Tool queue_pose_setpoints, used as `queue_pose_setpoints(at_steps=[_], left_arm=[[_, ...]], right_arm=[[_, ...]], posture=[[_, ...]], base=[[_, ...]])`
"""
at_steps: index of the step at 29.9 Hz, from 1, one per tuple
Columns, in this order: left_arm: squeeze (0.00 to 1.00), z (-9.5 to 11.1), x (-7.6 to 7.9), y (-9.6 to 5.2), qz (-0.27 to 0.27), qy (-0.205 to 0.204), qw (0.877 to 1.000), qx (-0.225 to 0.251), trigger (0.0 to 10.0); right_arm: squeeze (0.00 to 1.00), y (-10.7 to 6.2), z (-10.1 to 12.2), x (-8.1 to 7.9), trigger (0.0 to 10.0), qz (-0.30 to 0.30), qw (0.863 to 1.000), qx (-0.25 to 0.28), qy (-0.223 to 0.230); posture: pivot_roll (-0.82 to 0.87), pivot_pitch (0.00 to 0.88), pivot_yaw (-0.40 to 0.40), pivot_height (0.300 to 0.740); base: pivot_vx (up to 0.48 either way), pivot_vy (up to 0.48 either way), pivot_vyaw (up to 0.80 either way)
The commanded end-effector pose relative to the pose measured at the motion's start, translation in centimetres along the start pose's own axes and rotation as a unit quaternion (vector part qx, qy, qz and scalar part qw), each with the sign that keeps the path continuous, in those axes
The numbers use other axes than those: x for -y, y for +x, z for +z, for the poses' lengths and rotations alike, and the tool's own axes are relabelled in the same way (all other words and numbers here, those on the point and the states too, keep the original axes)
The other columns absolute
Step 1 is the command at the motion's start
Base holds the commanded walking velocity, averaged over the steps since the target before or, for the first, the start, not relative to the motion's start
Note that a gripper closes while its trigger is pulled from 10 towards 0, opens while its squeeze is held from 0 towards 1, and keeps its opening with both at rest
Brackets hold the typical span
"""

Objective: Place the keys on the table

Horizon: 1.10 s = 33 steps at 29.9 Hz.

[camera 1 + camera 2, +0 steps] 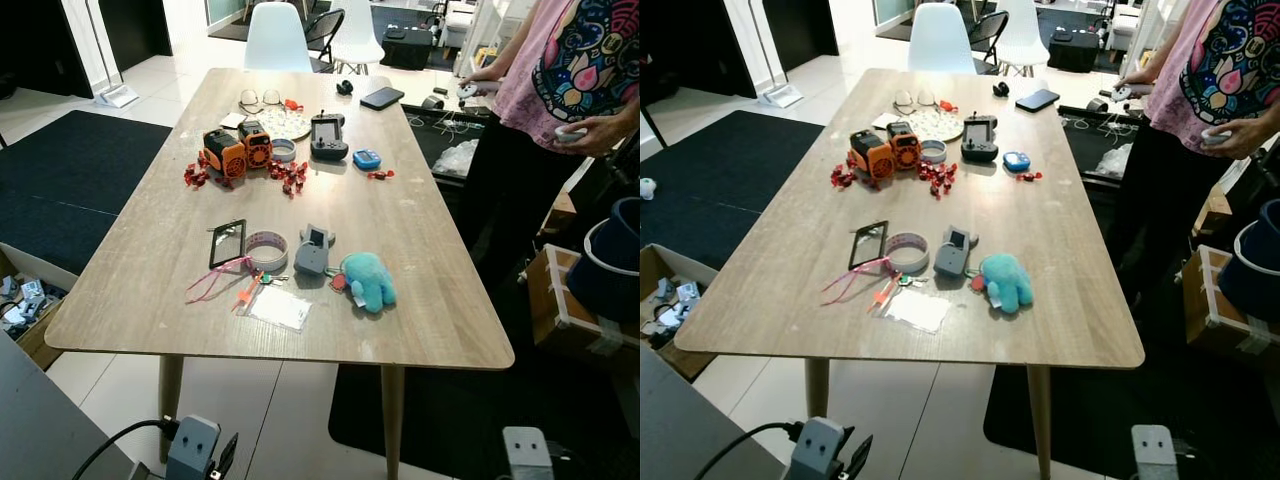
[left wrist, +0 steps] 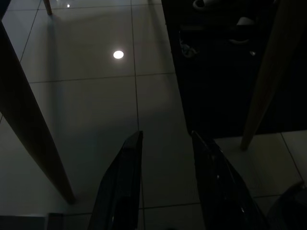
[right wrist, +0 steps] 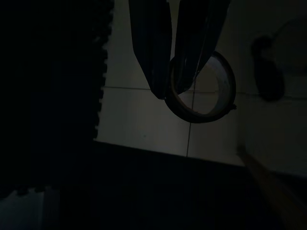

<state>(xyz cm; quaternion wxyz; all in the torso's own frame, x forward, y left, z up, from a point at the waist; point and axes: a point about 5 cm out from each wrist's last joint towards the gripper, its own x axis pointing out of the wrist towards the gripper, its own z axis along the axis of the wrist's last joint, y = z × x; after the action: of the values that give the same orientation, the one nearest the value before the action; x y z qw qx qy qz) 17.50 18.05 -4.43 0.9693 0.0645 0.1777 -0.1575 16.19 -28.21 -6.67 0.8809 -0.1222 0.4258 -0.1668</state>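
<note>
A bunch of keys (image 1: 262, 280) with a pink strap (image 1: 213, 279) and an orange tag lies on the wooden table (image 1: 150, 300) near its front edge. Both arms hang below the table's front edge, the left wrist (image 1: 195, 447) and the right wrist (image 1: 527, 452) at the bottom of the eye views. In the dim right wrist view my right gripper (image 3: 171, 91) is shut on the rim of a round ring (image 3: 225, 81), like a roll of tape, hanging over the tiled floor. My left gripper (image 2: 167, 136) is open above the floor, with nothing between its fingers.
Near the keys lie a phone (image 1: 228, 242), a tape roll (image 1: 267, 249), a grey device (image 1: 314, 250), a teal plush (image 1: 368, 281) and a clear sleeve (image 1: 280, 308). Orange toys (image 1: 237, 150) sit farther back. A person (image 1: 580, 70) stands at the table's right. Boxes and a blue bucket (image 1: 615, 255) crowd the right.
</note>
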Motion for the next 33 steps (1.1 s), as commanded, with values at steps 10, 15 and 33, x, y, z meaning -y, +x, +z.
queue_pose_setpoints(at_steps=[10, 15, 33], left_arm=[[0.0, -3.4, -0.5, -0.5, 0.102, -0.046, 0.984, -0.14, 10.0], [0.0, -3.6, -0.9, -0.9, 0.13, -0.078, 0.979, -0.138, 10.0], [0.0, -4.4, -0.8, -1.4, 0.106, -0.085, 0.977, -0.162, 10.0]], right_arm=[[0.0, -0.6, 1.7, -5.7, 10.0, 0.123, 0.991, 0.044, -0.026], [0.0, -0.7, 2.1, -6.8, 10.0, 0.139, 0.989, 0.049, -0.031], [0.0, -0.9, 1.4, -6.8, 10.0, 0.147, 0.988, 0.04, -0.04]], posture=[[0.04, 0.074, -0.062, 0.74], [0.04, 0.074, -0.059, 0.74], [0.05, 0.075, -0.061, 0.74]], base=[[0.0, 0.0, 0.0], [0.0, 0.0, 0.0], [0.0, -0.192, 0.0]])
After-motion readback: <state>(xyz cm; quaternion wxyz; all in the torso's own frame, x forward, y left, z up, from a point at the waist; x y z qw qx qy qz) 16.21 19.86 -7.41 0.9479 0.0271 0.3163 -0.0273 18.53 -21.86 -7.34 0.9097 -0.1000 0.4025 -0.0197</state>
